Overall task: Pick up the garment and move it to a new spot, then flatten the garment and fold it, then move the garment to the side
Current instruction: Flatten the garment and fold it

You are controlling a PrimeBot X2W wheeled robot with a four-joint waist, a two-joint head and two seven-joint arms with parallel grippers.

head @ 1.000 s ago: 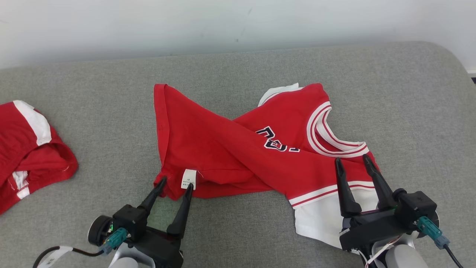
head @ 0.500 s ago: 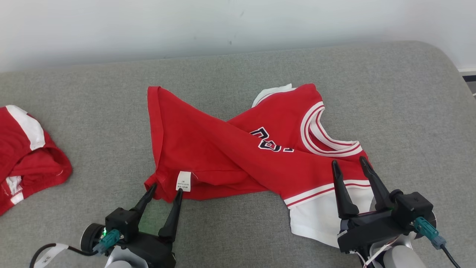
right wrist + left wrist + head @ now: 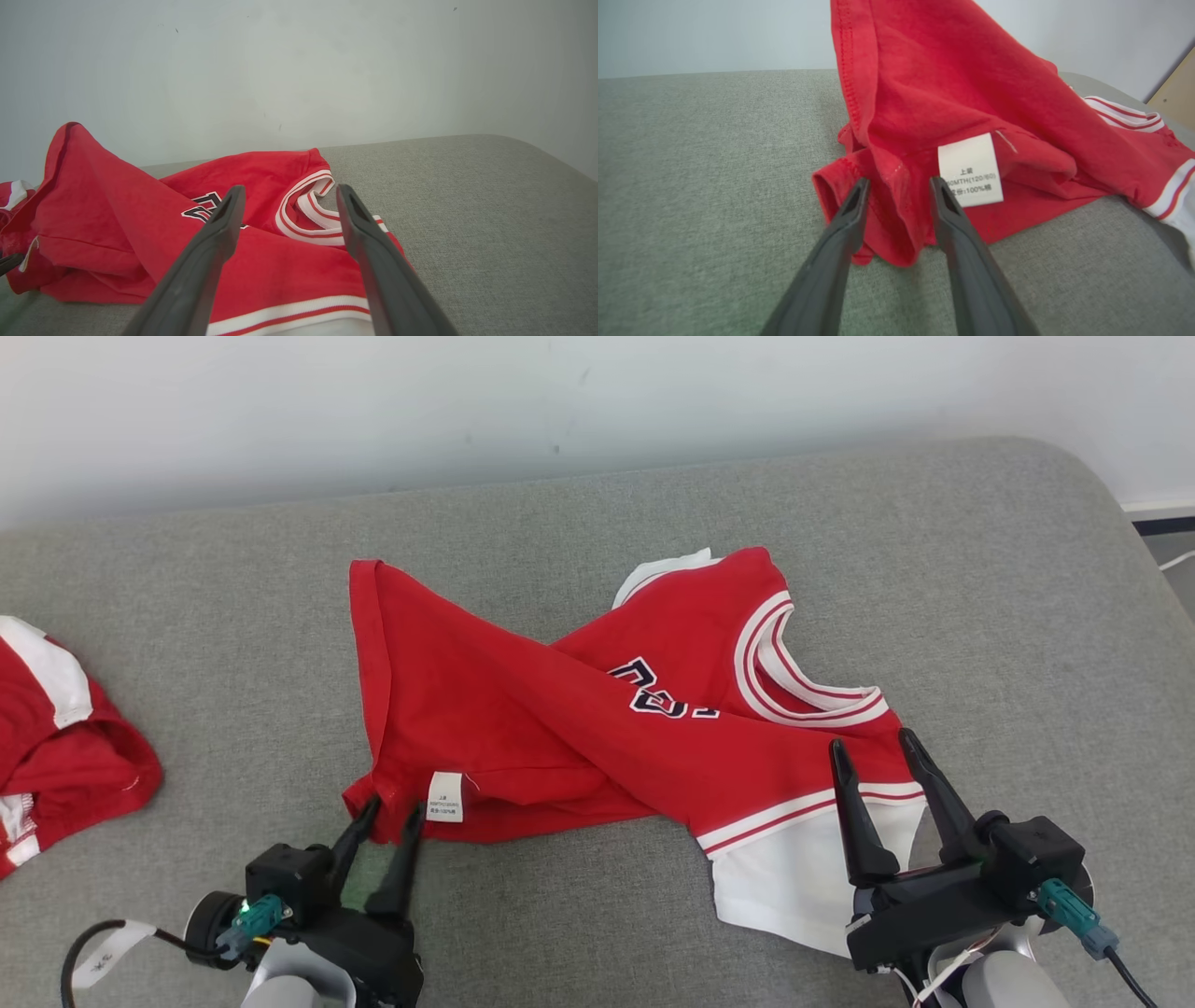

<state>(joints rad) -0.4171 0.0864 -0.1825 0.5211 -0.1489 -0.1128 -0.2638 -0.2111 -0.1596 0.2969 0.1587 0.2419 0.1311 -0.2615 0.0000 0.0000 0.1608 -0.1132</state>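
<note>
L fingers (image 3: 829, 261) are seen apart, astride the hem corner of the red garment (image 3: 523, 719) by its care label (image 3: 445, 796), lower left; R fingers (image 3: 857, 821) are held wide open over its striped trim, lower right; garment is laid twisted mid-frame on grey surface (image 3: 233, 616)

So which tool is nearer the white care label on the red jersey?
Left. The left tool straddles a corner fold of the jersey, right beside the label. The right tool is at the white-striped shoulder, at the far end from the label.
</note>
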